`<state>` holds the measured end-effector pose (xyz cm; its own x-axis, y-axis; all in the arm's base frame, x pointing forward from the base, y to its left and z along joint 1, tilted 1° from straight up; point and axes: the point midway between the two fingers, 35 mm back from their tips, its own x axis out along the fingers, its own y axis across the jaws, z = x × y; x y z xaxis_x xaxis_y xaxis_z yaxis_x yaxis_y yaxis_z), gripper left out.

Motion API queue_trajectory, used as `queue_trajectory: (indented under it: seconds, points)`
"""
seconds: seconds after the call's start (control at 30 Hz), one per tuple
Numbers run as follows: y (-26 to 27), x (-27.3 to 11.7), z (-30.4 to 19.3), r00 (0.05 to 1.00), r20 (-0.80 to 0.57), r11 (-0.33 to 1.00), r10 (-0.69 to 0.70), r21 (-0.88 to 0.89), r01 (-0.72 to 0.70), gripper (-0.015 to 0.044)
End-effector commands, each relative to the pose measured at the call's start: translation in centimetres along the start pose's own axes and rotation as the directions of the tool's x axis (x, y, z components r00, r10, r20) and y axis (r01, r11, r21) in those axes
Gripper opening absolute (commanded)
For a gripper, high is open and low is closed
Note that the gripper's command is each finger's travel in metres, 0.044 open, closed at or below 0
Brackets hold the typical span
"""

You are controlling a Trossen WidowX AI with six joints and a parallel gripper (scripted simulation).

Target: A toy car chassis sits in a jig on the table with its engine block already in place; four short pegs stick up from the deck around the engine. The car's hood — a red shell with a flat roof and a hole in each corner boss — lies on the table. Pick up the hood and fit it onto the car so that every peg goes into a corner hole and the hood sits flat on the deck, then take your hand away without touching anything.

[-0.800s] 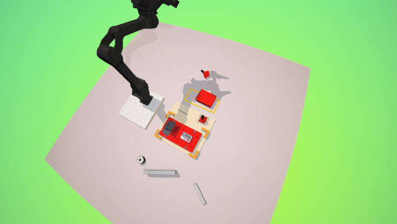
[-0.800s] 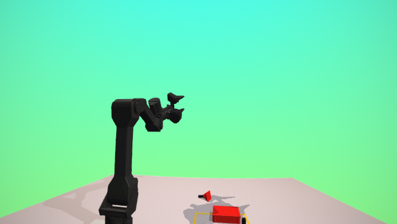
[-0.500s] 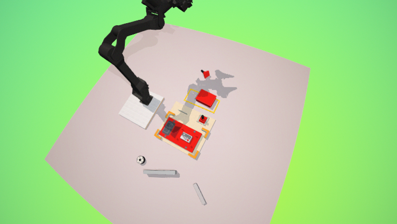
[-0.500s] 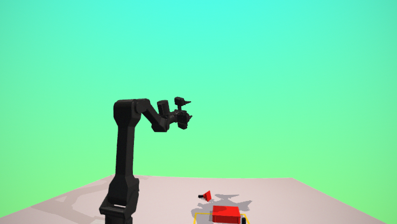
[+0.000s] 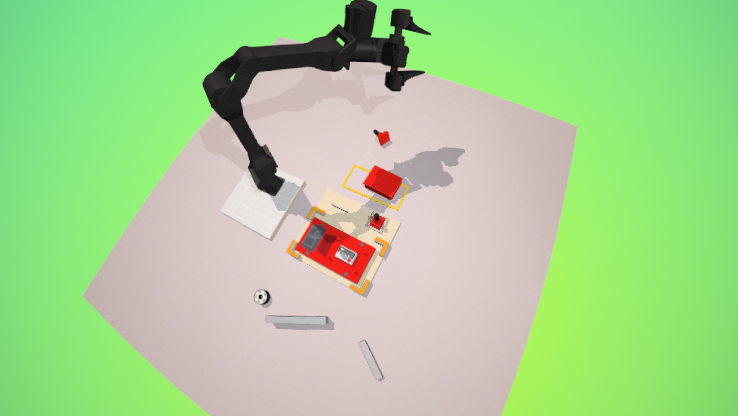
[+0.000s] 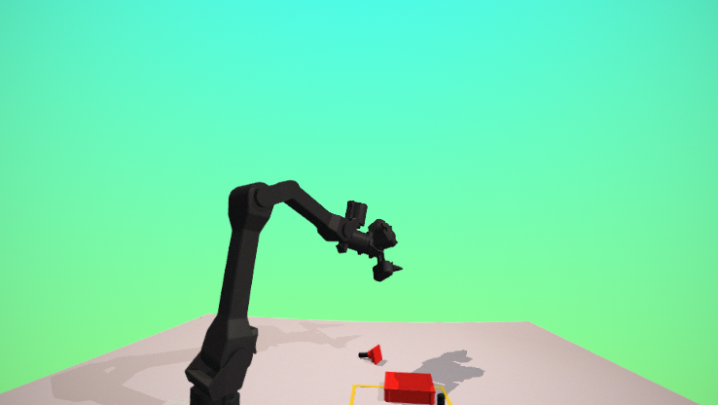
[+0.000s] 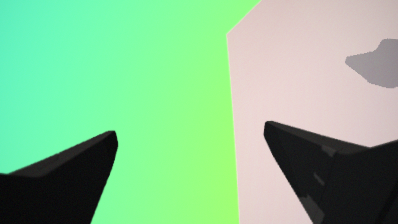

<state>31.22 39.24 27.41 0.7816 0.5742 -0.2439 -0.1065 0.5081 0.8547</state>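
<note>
The red hood (image 5: 382,181) (image 6: 409,386) lies on the table with its flat roof up, partly inside a yellow outline (image 5: 348,176) (image 6: 369,386). The red chassis (image 5: 330,257) sits between orange corner brackets of the jig. The grey and white engine block (image 5: 346,254) is on its deck, with small grey pegs around it. My gripper (image 5: 427,53) (image 7: 192,133) is open and empty, high above the table and well away from the hood, beyond its far side in the top view. The hood's corner holes cannot be made out.
A red piece with a black stem (image 5: 382,137) (image 6: 376,353) lies beyond the hood. Another red piece with a black knob (image 5: 377,222) stands on the jig board. A white slab (image 5: 248,209) is under the arm's base. A wheel (image 5: 259,297) and two grey bars (image 5: 297,319) (image 5: 371,360) lie nearer.
</note>
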Motion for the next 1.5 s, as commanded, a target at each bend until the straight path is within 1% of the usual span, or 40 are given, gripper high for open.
queue_trajectory:
  seconds: [0.0, 0.17, 0.3, 0.4, 0.5, 0.6, 0.63, 0.67, 0.7, 1.47]
  points:
    - [-4.5, 1.3, 1.7, 0.985, -0.043, 0.978, -0.165, -0.139, 0.158, 0.044]
    - [-9.7, 1.5, 3.4, 0.932, -0.092, 0.912, -0.351, -0.262, 0.317, 0.044]
    - [-15.5, 0.4, 5.3, 0.817, -0.157, 0.799, -0.555, -0.373, 0.472, 0.044]
    - [-19.5, -1.5, 6.6, 0.696, -0.217, 0.704, -0.685, -0.442, 0.555, 0.044]
    - [-22.9, -4.0, 7.8, 0.553, -0.289, 0.616, -0.781, -0.499, 0.609, 0.044]
    - [-25.9, -7.6, 8.9, 0.365, -0.39, 0.532, -0.845, -0.552, 0.642, 0.044]
    - [-26.6, -8.7, 9.2, 0.311, -0.42, 0.514, -0.852, -0.563, 0.647, 0.044]
    - [-26.9, -9.4, 9.4, 0.279, -0.439, 0.505, -0.854, -0.569, 0.649, 0.044]
    - [-27.0, -9.6, 9.4, 0.268, -0.445, 0.502, -0.854, -0.571, 0.65, 0.044]
    - [-28.1, -9.0, 8.9, 0.268, -0.445, 0.502, -0.854, -0.571, 0.65, 0.044]
